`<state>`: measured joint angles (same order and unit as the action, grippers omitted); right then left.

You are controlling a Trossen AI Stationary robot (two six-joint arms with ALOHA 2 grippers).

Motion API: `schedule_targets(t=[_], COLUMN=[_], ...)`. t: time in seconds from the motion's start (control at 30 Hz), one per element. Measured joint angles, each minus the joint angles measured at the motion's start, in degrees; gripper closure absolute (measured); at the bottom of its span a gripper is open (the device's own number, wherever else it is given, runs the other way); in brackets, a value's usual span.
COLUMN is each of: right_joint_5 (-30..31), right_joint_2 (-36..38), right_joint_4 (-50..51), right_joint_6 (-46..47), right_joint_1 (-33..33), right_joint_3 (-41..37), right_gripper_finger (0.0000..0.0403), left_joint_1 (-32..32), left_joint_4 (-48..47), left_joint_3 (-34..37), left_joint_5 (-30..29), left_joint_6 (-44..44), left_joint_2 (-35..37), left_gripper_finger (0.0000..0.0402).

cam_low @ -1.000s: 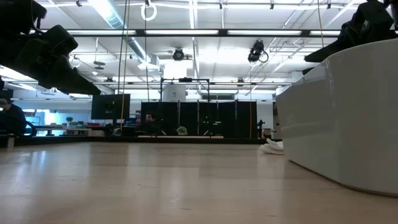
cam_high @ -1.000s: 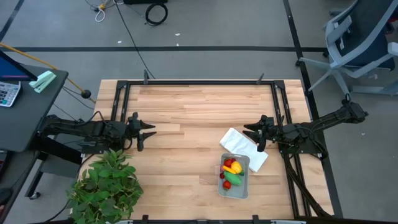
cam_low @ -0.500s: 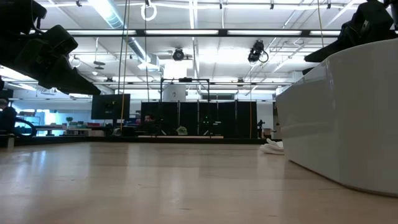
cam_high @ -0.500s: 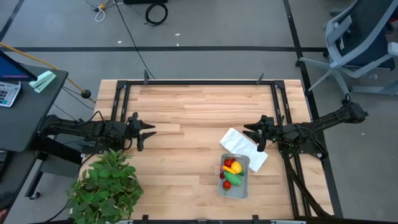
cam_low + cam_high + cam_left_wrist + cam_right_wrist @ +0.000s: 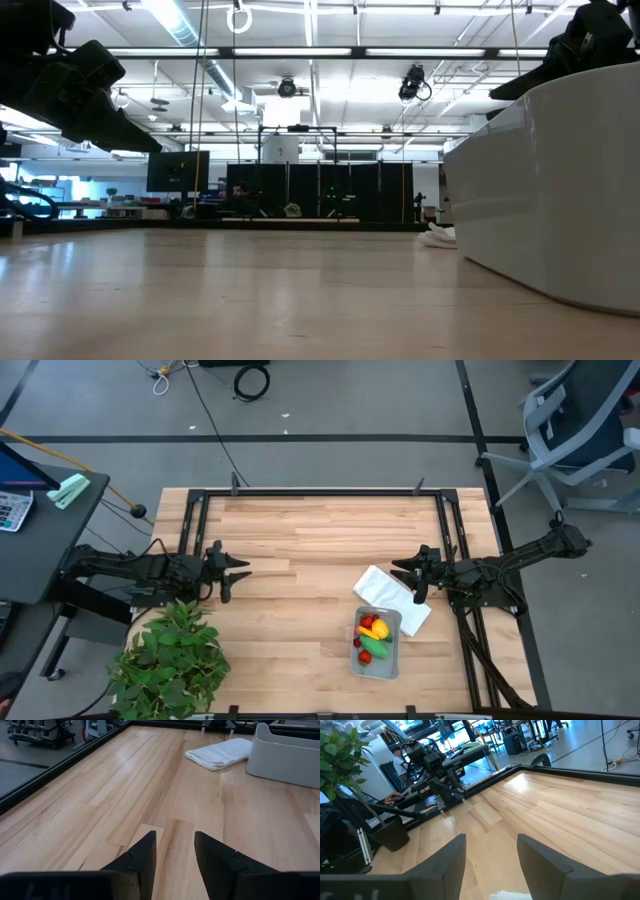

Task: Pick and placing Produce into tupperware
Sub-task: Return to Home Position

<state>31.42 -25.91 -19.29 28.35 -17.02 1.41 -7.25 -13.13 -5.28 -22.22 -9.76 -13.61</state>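
Observation:
The tupperware (image 5: 376, 642), a pale grey rectangular tub, sits on the table near the front right, seen also as a white wall in the low view (image 5: 560, 190) and the left wrist view (image 5: 287, 751). The produce (image 5: 372, 637) lies inside it: red, yellow and green pieces. My left gripper (image 5: 238, 571) (image 5: 175, 851) hovers open at the table's left side, far from the tub. My right gripper (image 5: 400, 571) (image 5: 491, 851) hovers open at the right side, above the white cloth's far end. Nothing is between either pair of fingers.
A folded white cloth (image 5: 390, 598) lies partly under the tupperware's far end. A large leafy green plant (image 5: 170, 658) stands at the table's front left corner. A black frame (image 5: 320, 494) runs along the table's far and side edges. Bare wood spans the middle.

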Motion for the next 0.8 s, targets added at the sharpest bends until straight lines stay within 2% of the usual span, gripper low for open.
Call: schedule_targets(t=[0.5,0.8], right_joint_5=[0.0,0.0], right_joint_2=[0.0,0.0], right_joint_4=[0.0,0.0], right_joint_6=[0.0,0.0], right_joint_1=[0.0,0.0], right_joint_3=[0.0,0.0], right_gripper_finger=[0.0218,0.0218], left_joint_1=[0.0,0.0], left_joint_4=[0.0,0.0], left_joint_3=[0.0,0.0], left_joint_5=[0.0,0.0], left_joint_6=[0.0,0.0], left_joint_2=[0.0,0.0], left_gripper_finger=[0.0266,0.0253])
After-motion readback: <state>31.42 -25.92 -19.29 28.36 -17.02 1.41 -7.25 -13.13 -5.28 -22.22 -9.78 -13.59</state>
